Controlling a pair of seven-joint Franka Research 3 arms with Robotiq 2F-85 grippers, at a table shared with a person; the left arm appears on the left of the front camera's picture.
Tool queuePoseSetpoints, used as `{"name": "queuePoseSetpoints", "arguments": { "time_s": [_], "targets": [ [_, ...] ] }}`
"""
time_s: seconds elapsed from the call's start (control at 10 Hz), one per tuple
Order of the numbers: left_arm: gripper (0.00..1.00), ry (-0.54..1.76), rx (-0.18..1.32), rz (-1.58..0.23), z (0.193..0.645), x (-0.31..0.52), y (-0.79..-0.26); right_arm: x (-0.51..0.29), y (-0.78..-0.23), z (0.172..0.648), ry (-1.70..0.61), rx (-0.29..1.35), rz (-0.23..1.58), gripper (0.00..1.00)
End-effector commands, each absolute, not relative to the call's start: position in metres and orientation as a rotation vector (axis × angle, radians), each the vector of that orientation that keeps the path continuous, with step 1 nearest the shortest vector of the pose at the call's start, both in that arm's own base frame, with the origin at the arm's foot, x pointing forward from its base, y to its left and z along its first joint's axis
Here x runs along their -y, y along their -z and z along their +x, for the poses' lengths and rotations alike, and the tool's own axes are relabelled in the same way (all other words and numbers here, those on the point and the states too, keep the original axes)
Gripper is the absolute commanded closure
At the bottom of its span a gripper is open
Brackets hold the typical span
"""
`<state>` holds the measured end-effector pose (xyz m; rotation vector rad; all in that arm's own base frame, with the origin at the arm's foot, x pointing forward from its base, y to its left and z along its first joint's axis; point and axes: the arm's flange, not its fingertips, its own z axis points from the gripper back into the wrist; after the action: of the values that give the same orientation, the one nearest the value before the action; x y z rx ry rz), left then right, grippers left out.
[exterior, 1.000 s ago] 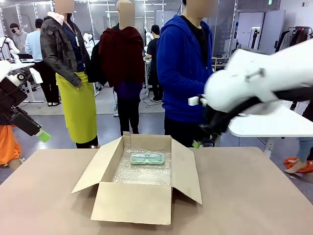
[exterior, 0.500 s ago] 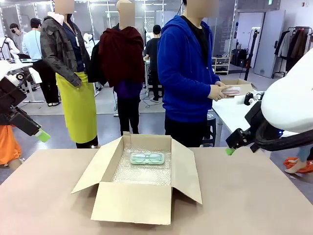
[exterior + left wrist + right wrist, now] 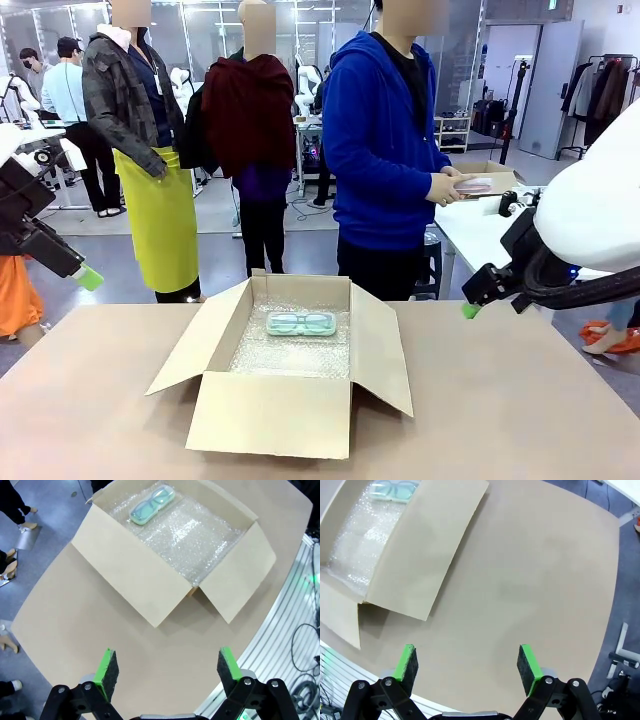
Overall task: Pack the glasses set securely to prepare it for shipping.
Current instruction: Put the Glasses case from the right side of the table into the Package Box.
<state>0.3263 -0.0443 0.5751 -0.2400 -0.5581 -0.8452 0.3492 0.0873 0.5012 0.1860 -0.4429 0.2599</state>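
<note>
The mint-green case [image 3: 301, 323] lies on bubble wrap [image 3: 290, 358] in the open cardboard box [image 3: 270, 415], mid-worktop [image 3: 500, 400] and nearer the far edge. The pink case [image 3: 472, 186] sits in the person's hands [image 3: 447, 188] beyond the far right corner, half covered by fingers. One half looks packed (my reckoning), so a handover seems next. Both the left tool [image 3: 167, 666] and right tool [image 3: 467, 662] hang raised, spread wide, holding nothing.

2 white rounded arms [image 3: 600, 205], black jaws with bright green pads [image 3: 107, 667], small screws [image 3: 87, 686]
</note>
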Motion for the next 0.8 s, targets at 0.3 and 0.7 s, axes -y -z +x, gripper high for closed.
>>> {"name": "queuePoseSetpoints", "arguments": {
  "time_s": [0.3,0.7],
  "targets": [
    [0.0,0.857,0.565,-0.249,0.3261,0.0423,-0.5771,-0.0882,-0.5008,0.3497,-0.256,0.446,0.19,0.0],
    [0.0,0.857,0.565,-0.249,0.3261,0.0423,-0.5771,-0.0882,-0.5008,0.3497,-0.256,0.446,0.19,0.0]
  ]
}}
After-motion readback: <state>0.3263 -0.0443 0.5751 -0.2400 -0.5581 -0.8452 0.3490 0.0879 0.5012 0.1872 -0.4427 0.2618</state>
